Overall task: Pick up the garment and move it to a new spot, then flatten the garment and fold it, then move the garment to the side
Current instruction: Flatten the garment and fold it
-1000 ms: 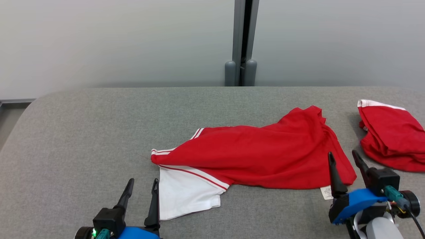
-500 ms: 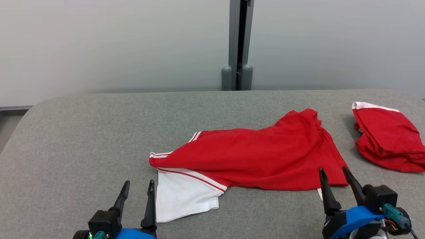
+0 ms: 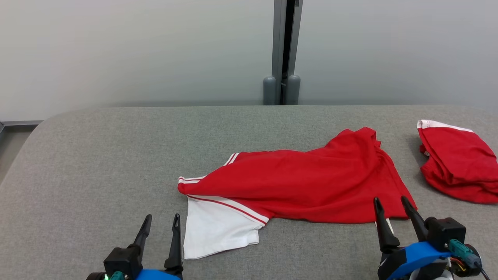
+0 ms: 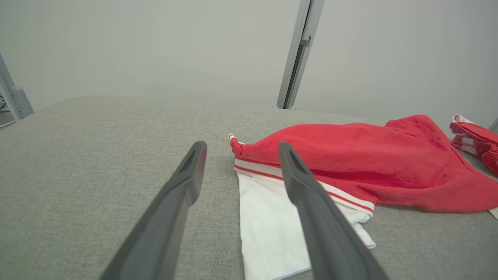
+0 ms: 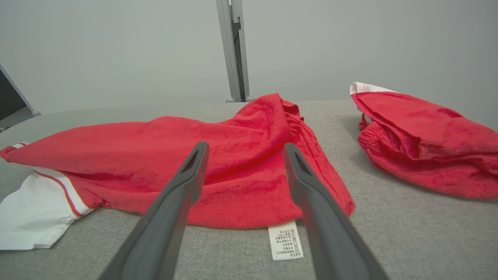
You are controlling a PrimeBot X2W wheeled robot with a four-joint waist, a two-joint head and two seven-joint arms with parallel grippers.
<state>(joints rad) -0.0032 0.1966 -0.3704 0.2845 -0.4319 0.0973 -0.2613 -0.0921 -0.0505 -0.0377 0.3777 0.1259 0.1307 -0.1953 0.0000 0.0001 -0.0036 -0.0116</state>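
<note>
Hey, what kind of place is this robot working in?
Probably a lab or test room: a grey fabric-covered table, bare wall panels with a metal post, a red garment spread out.

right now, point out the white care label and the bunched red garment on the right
white care label [image 5: 286, 241], right wrist view, printed middle of the tag
bunched red garment [image 3: 459, 167], head view, middle of its red cloth

Garment [image 3: 303, 186] made of soft matt cloth, slightly fuzzy; surface [image 3: 97, 163] covered in coarse matt woven fabric; wall [image 3: 136, 50] finished smooth.
</note>
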